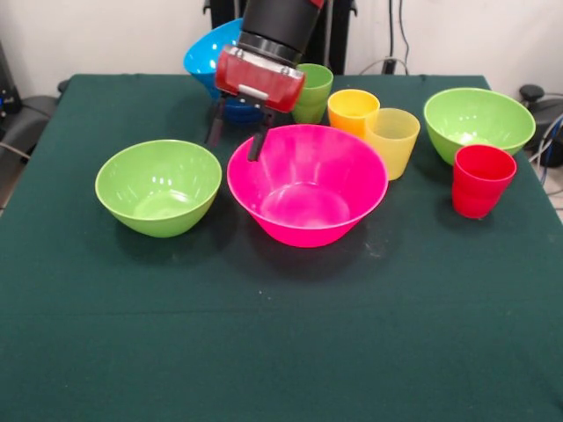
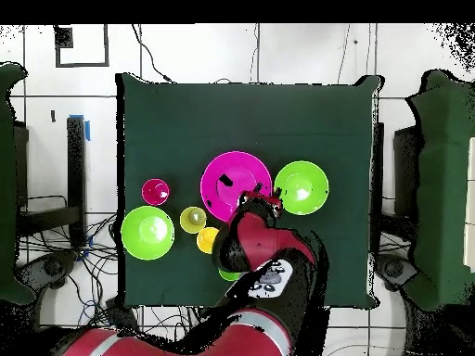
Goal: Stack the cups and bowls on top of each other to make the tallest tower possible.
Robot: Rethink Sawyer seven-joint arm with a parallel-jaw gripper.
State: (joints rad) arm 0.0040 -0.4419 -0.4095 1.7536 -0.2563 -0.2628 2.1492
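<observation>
My gripper (image 1: pixel 236 145) hangs open and empty over the far left rim of the large pink bowl (image 1: pixel 308 186). Just behind it stands the tower: a bright blue bowl (image 1: pixel 209 53), tilted, over a small dark blue bowl (image 1: pixel 243 111) that shows between my fingers. One lime green bowl (image 1: pixel 158 186) sits left of the pink one, another (image 1: pixel 478 121) at the far right. The green cup (image 1: pixel 313 91), orange cup (image 1: pixel 352 109), pale yellow cup (image 1: pixel 392 141) and red cup (image 1: pixel 480 181) stand upright. In the overhead view my gripper (image 2: pixel 260 198) lies between the pink bowl (image 2: pixel 232 181) and a green bowl (image 2: pixel 301 188); the arm hides the blue bowls.
The green cloth-covered table (image 1: pixel 264 334) holds everything. The orange and yellow cups touch side by side right of the pink bowl. The red cup stands close in front of the right green bowl. Cables and dark equipment lie beyond the table edges.
</observation>
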